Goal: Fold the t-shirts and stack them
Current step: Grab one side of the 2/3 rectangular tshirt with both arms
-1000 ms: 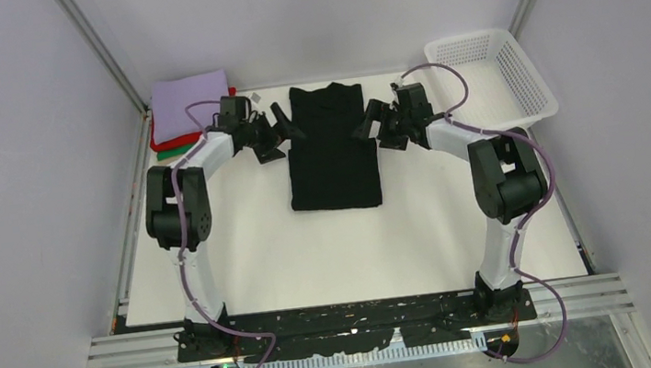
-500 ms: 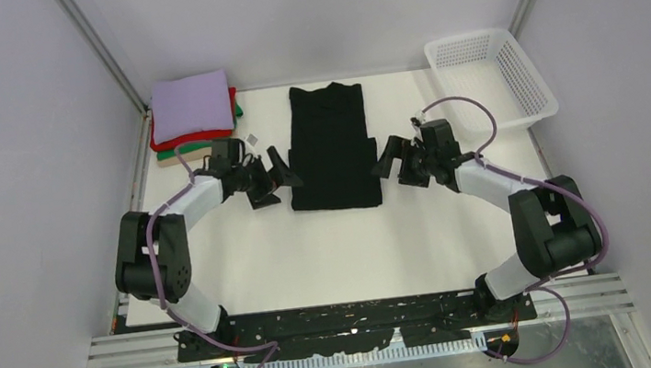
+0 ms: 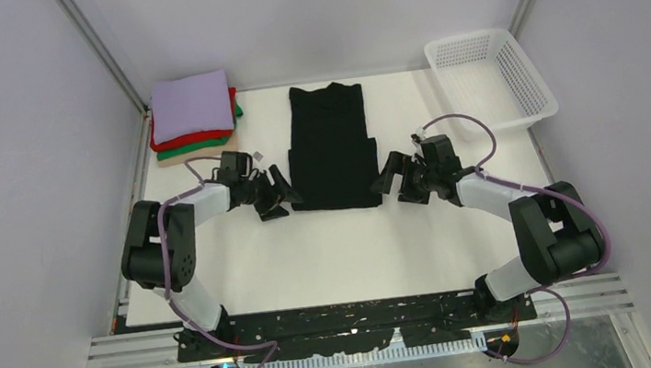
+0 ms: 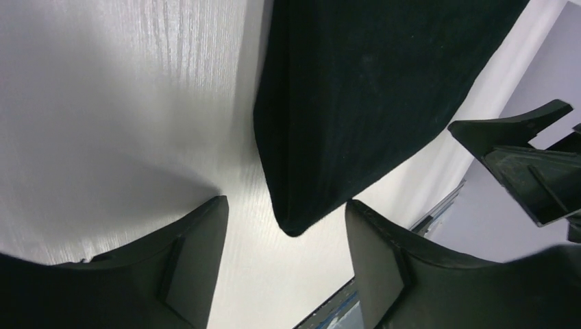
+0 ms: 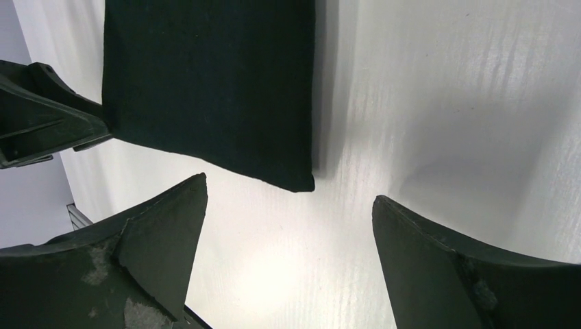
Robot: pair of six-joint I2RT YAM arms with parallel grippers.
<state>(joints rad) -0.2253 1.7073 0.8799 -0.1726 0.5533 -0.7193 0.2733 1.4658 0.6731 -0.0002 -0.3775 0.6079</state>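
Observation:
A black t-shirt (image 3: 332, 146) lies flat mid-table, folded into a long narrow rectangle. My left gripper (image 3: 278, 192) is open at its near left corner; in the left wrist view that corner (image 4: 301, 212) points between my spread fingers (image 4: 185, 267), untouched. My right gripper (image 3: 389, 181) is open at the near right corner, which shows just ahead of the jaws in the right wrist view (image 5: 294, 179). A stack of folded t-shirts, lavender (image 3: 191, 104) on top of red (image 3: 176, 142), green (image 3: 191, 149) and tan, sits at the far left.
A white mesh basket (image 3: 493, 77) stands at the far right corner. A small white square plug sits on top of my left wrist. Walls and metal posts close in the back and sides.
Both grippers have moved from the far end of the black shirt down along its sides to its near corners. The shirt has not moved.

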